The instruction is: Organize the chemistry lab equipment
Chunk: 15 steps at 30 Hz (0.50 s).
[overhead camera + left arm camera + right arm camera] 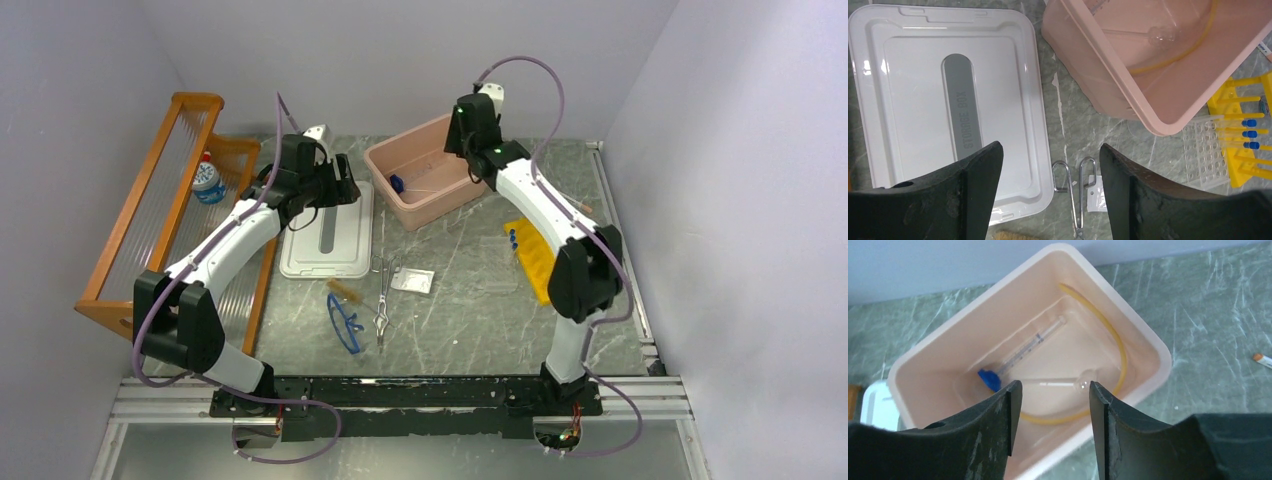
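A: Hovering above the pink bin (pixel 425 178), why was the right hand (pixel 1052 390) empty, open?

B: The rubber tube (pixel 1120 360) lay inside; the left hand (pixel 1050 147), open too, hung beside the bin, idle over the white lid.

The top external view sits high above and behind the black base rail (pixel 400 398), which lies along its bottom edge. It looks down and forward to the back wall (pixel 400 60) from far enough to take in the whole surface (pixel 470 300). The left wrist view hangs close over the surface and faces almost straight down past the left tool (pixel 1050 150), whose tips fill its bottom edge. The right wrist view is equally close, tilted down and toward the back wall past the right tool (pixel 1054 387). All three share the pink bin (pixel 437 208); the overhead and left wrist views also share the white lid (pixel 305 250) and yellow rack (pixel 532 262).
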Tool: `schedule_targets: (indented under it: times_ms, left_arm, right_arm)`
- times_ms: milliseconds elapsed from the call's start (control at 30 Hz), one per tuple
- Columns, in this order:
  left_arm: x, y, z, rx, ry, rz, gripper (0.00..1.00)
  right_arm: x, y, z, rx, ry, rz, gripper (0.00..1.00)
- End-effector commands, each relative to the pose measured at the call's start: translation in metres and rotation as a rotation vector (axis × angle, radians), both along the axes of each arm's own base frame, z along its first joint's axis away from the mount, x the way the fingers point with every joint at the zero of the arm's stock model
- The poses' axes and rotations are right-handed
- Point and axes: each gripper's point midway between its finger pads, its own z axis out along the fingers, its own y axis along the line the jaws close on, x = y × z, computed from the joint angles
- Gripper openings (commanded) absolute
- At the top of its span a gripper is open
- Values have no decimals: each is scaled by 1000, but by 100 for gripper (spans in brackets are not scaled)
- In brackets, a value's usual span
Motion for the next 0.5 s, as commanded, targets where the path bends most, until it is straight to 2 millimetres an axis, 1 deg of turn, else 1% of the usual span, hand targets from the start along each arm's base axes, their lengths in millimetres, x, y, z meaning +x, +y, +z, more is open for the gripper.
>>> schedule_targets:
  times_ms: [0, 33, 133, 233, 333, 400, 433, 467]
  left_arm:
    - [7, -7, 16, -26, -47, -39, 75]
    - [7, -8, 16, -29, -48, -42, 75]
    - [6, -10, 16, -40, -46, -54, 75]
    - [5, -12, 17, -44, -50, -66, 75]
    - [3, -12, 18, -45, -52, -75, 75]
    - [3, -12, 18, -44, -54, -77, 75]
    - [2, -12, 18, -45, -54, -77, 75]
    - [2, -13, 17, -47, -51, -78, 75]
  right_arm:
    - [-37, -1, 2, 1, 55, 122, 56]
    - [-46, 1, 0, 8, 69, 151, 56]
    - [-75, 7, -17, 16, 122, 255, 58]
    - [-105, 15, -38, 29, 162, 381, 58]
    - [-132, 23, -58, 40, 189, 463, 60]
    - [-145, 26, -71, 32, 207, 486, 60]
    - [-150, 26, -83, 20, 227, 488, 60]
    - [-153, 27, -90, 9, 237, 485, 60]
